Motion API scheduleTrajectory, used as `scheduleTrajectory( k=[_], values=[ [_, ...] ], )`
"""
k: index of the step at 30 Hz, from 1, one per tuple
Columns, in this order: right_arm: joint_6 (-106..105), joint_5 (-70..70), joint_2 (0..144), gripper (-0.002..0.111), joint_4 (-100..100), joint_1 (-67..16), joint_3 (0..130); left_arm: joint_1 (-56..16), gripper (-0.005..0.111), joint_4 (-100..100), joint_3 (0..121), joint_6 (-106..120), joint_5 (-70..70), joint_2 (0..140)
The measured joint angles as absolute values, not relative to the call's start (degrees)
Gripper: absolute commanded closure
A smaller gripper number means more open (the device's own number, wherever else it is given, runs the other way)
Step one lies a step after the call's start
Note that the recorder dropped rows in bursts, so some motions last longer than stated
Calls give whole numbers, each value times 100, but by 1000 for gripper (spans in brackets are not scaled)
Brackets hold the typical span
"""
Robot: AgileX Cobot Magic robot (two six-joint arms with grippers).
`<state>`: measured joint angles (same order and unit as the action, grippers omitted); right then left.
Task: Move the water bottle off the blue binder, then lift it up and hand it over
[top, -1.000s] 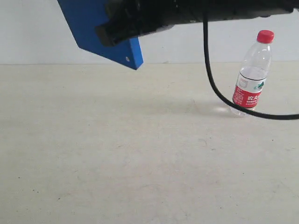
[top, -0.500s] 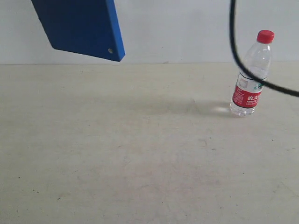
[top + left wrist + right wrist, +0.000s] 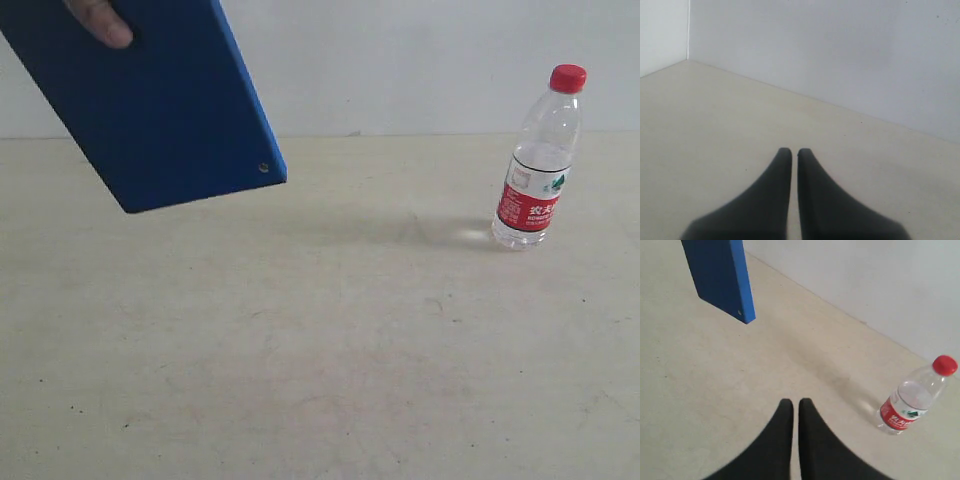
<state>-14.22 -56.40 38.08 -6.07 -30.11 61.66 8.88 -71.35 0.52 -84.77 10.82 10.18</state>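
The water bottle stands upright on the table at the right, red cap up, with nothing touching it. The blue binder hangs tilted in the air at the upper left, with a human finger on its face and one silver rivet showing near its lower corner. Neither gripper appears in the exterior view. My right gripper is shut and empty above the table, with the bottle and the binder both well away from it. My left gripper is shut and empty over bare tabletop.
The beige table runs back to a white wall. A corner of two walls shows in the left wrist view. Nothing else lies on the table.
The black arm and its cable have left the exterior view. The binder has come down and nearer, and a human finger now shows on it. The bottle has not moved.
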Motion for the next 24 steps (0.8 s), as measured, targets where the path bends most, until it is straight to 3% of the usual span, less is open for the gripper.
scheduleTrajectory(
  k=[7,16,20,24],
  values=[
    [-531,-3455,2589,108,-1731,-2989,3662,888,102,-7125,52,-8488,1082,1018],
    [-789,2151,2948,108,-2174,-2986,481,888,102,-7125,52,-8488,1082,1018],
    [-571,2143,3250,108,-2197,-2986,72,888,102,-7125,52,-8488,1082,1018],
    [-60,749,3421,108,-2209,-2986,12,888,102,-7125,52,-8488,892,1018]
  ],
)
